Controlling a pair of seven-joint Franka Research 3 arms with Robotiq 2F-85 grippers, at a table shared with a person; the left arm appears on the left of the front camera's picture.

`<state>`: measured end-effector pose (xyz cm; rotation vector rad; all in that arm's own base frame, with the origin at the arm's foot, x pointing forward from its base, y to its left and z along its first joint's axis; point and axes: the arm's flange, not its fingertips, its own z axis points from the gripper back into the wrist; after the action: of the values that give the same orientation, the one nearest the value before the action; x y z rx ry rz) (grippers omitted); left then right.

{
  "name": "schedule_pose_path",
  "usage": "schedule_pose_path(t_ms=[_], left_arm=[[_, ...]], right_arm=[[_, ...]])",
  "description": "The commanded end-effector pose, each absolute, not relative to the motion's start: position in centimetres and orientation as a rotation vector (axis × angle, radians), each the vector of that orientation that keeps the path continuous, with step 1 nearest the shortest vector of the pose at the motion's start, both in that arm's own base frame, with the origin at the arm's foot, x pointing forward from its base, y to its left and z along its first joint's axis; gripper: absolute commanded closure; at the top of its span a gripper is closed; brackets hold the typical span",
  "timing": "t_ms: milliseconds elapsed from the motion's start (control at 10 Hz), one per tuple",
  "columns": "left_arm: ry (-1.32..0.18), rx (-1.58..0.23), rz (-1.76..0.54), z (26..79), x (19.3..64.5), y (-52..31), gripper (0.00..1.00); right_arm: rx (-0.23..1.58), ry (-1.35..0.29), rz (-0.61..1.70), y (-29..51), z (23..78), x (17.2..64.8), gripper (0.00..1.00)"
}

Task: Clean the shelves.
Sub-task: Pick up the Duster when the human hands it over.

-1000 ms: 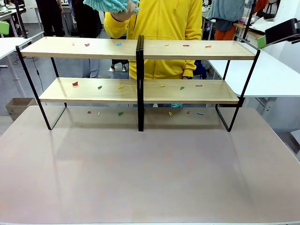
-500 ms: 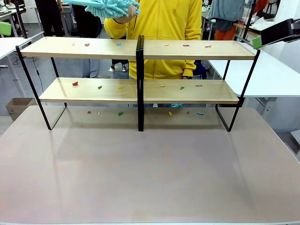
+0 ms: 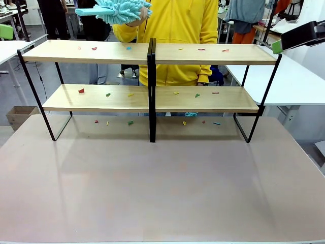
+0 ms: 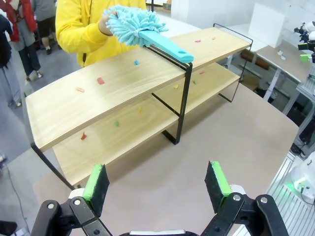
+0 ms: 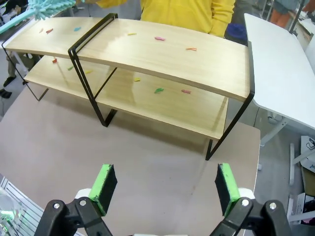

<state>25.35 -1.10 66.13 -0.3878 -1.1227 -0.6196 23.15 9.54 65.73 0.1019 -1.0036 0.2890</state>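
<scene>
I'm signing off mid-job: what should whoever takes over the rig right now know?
Left end effector: open, empty, above the table.
Right end effector: open, empty, facing the shelves.
Duster: in the person's hand above the top board.
Done: nothing evident; coloured scraps lie on both boards and the table beneath.
To do: clear all scraps.

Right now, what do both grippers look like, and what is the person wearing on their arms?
Both match: the left gripper and the right gripper are black linked two-finger frames with bright green pads and silver pivot bolts. The person's sleeves are long and yellow.
</scene>
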Motion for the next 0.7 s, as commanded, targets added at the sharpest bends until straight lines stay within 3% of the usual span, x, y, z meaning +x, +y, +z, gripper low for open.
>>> schedule_pose_path(t_ms=[0, 100, 200, 400, 600], left_arm=[[-1.126, -0.387, -0.620, 66.2, 25.3, -1.1, 0.00], [-1.123, -0.388, -0.620, 66.1, 25.4, -1.1, 0.00], [-0.776, -0.725, -0.794, 68.4, 27.9, -2.2, 0.00], [-0.436, -0.992, -0.758, 72.5, 36.6, -3.3, 0.00], [-0.291, -1.100, -0.589, 73.3, 45.3, -4.5, 0.00]], right_arm=[[0.103, -1.004, 0.286, 9.5, 65.7, 23.1, 0.00], [0.103, -1.004, 0.286, 9.5, 65.7, 23.1, 0.00], [0.103, -1.004, 0.286, 9.5, 65.7, 23.1, 0.00], [0.103, -1.004, 0.286, 9.5, 65.7, 23.1, 0.00], [0.103, -1.004, 0.286, 9.5, 65.7, 23.1, 0.00]])
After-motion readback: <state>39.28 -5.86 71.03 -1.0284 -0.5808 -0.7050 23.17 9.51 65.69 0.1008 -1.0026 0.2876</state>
